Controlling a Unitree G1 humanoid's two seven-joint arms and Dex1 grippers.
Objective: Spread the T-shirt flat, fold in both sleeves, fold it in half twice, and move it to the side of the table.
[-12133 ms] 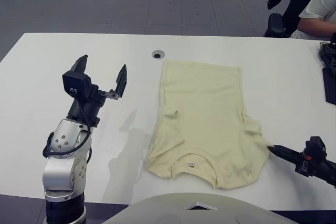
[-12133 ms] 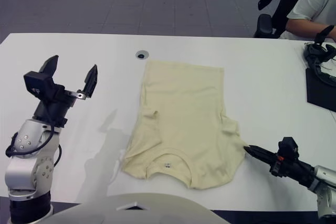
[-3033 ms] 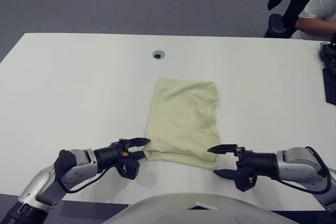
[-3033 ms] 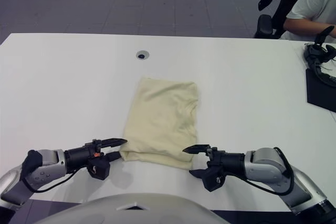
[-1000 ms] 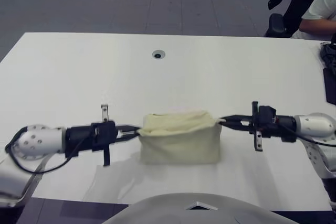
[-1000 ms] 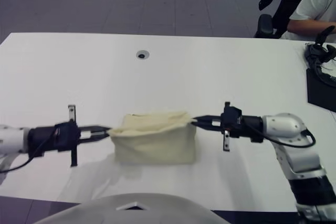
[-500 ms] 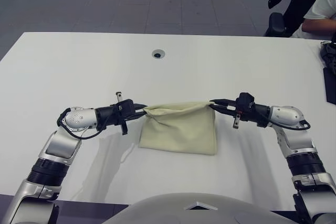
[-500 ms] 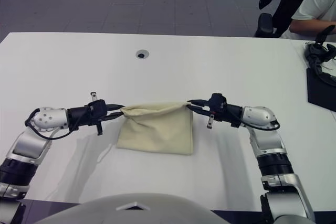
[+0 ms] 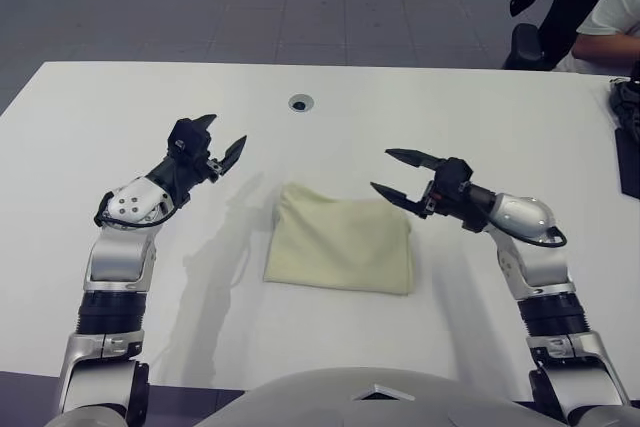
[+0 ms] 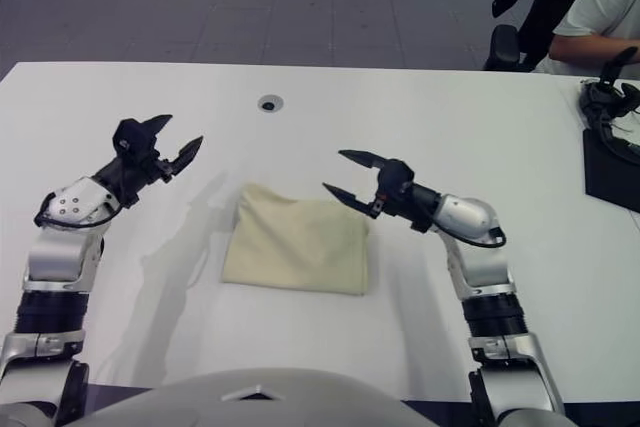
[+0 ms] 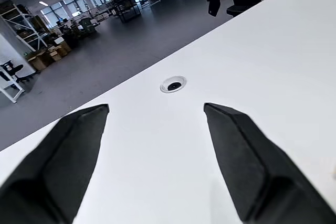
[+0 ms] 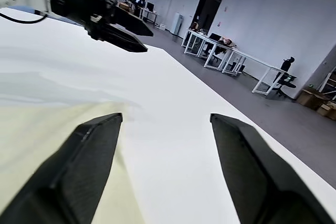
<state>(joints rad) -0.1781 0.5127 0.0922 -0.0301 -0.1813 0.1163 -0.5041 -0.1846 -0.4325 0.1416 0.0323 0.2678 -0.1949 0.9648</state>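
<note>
The pale yellow T-shirt [image 9: 340, 242] lies folded into a small rectangle near the middle of the white table [image 9: 130, 107]. My left gripper [image 9: 222, 139] hangs open above the table, to the left of the shirt and clear of it. Just above the shirt's far right corner, my right gripper [image 9: 392, 172] is open too, with nothing between its fingers. In the right wrist view the T-shirt [image 12: 47, 145] shows below the open gripper [image 12: 165, 121], and the left gripper [image 12: 126, 30] appears farther off. The left wrist view has the open left gripper [image 11: 157, 111] over bare table.
A round cable hole [image 9: 300, 103] sits in the table beyond the shirt. Black gear [image 10: 610, 137] lies at the table's far right edge. Bare white tabletop surrounds the shirt on both sides.
Both grippers have let go of the shirt's upper edge, opened and lifted away. The fold has dropped flat onto the table.
</note>
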